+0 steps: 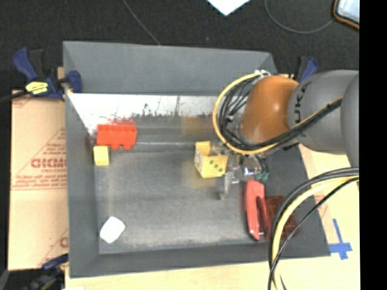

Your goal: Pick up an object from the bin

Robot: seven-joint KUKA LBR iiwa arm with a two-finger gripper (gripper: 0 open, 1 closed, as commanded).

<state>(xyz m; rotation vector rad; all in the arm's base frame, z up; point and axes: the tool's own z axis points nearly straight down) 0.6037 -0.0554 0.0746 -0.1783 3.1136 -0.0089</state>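
My gripper (230,179) reaches down at the right of the bin's middle, below the arm's orange cover. A yellow block with dark dots (210,162) lies right against its left side; whether the gripper touches it I cannot tell. A red elongated tool (254,209) lies just to the gripper's lower right, along the bin's right wall.
A red toy brick (116,135) sits at the back left with a small yellow cube (101,156) in front of it. A white crumpled piece (112,229) lies in the front left corner. The arm and its cables cover the bin's right rear.
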